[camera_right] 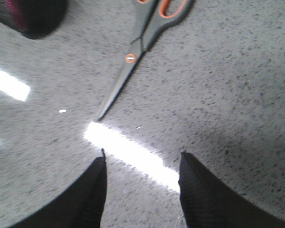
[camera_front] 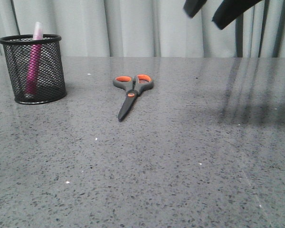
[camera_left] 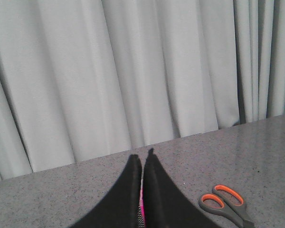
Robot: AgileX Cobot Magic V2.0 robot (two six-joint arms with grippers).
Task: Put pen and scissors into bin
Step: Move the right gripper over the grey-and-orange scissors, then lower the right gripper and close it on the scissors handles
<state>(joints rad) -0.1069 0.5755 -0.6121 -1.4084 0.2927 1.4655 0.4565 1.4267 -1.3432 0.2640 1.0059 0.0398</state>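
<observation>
The pen (camera_front: 33, 61) stands inside the bin (camera_front: 33, 69), leaning a little, so that part looks done; the scissors (camera_front: 132, 91) lie flat on the table (camera_front: 180, 166), closed, off to the right of the bin and well apart from it; this looks like the scissors step; the right gripper (camera_right: 141, 185) hangs high over the table with its jaws open and holding nothing; the left gripper (camera_left: 143, 190) has its jaws closed, with a thin pink line showing between them; next, the right gripper needs to come down over the scissors and pinch them.
</observation>
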